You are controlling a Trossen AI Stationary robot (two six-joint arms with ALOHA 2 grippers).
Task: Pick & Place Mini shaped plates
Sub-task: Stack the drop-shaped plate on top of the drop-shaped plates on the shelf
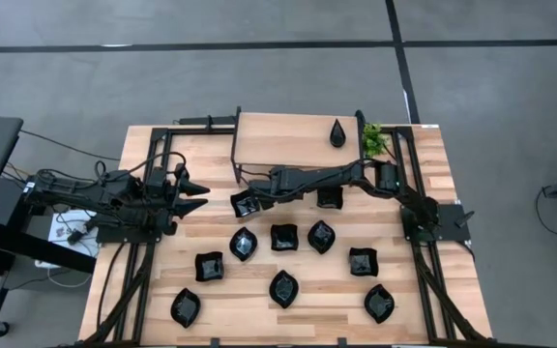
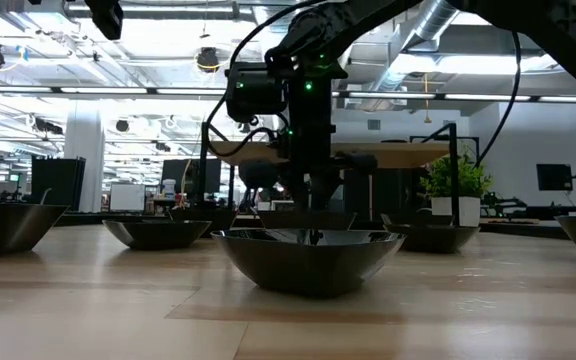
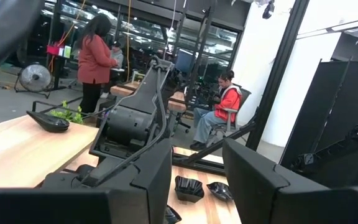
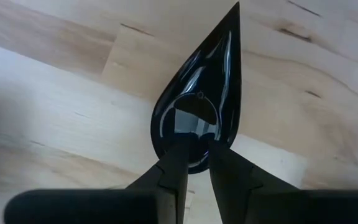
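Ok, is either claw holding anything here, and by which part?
The right claw pinches a teardrop plate by the rim of its rounded end. The left claw is open and holds nothing.

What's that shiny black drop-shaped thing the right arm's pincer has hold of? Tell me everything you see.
The teardrop dish is glossy black, like glazed ceramic or plastic. It has a rounded end tapering to a sharp point and a shallow hollow mirroring lights. The right pincer grips its rounded end, point facing away, over the pale wooden table.
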